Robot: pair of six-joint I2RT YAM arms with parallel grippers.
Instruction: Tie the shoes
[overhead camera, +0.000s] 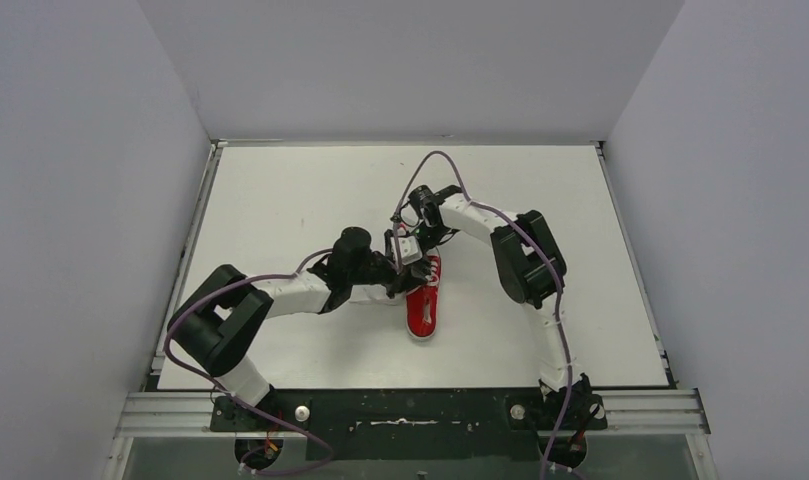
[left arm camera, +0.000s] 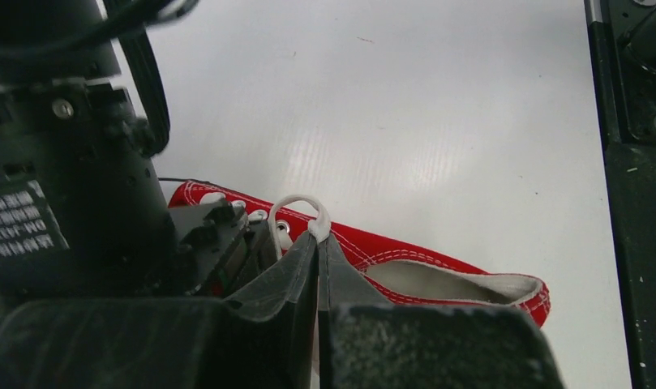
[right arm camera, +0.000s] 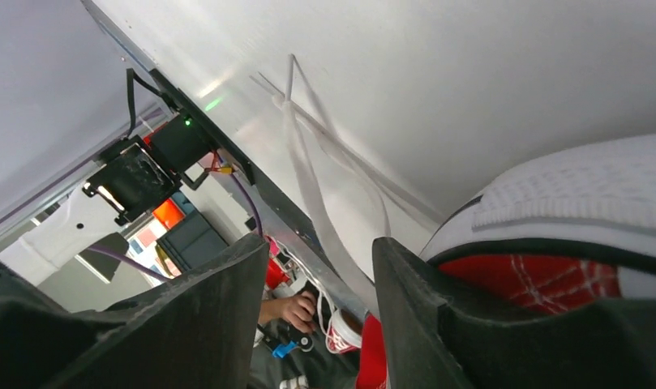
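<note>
The red sneaker point(overhead camera: 423, 305) lies mid-table, toe pointing away from the arm bases. In the left wrist view its red side and open collar point(left arm camera: 454, 279) show. My left gripper point(overhead camera: 398, 283) is at the shoe's left side; its fingers point(left arm camera: 320, 237) are shut on a small loop of white lace point(left arm camera: 300, 203) by the eyelets. My right gripper point(overhead camera: 410, 255) hovers at the toe end, jaws open point(right arm camera: 320, 243). The white toe cap point(right arm camera: 584, 194) sits beside its right finger. A loose white lace point(right arm camera: 304, 174) trails over the table beyond the tips, not gripped.
The white table point(overhead camera: 280, 200) is walled by grey panels at the left, the back and the right. A black and aluminium rail point(overhead camera: 410, 410) runs along the near edge and shows in the left wrist view point(left arm camera: 632, 162). The two arms crowd together over the shoe.
</note>
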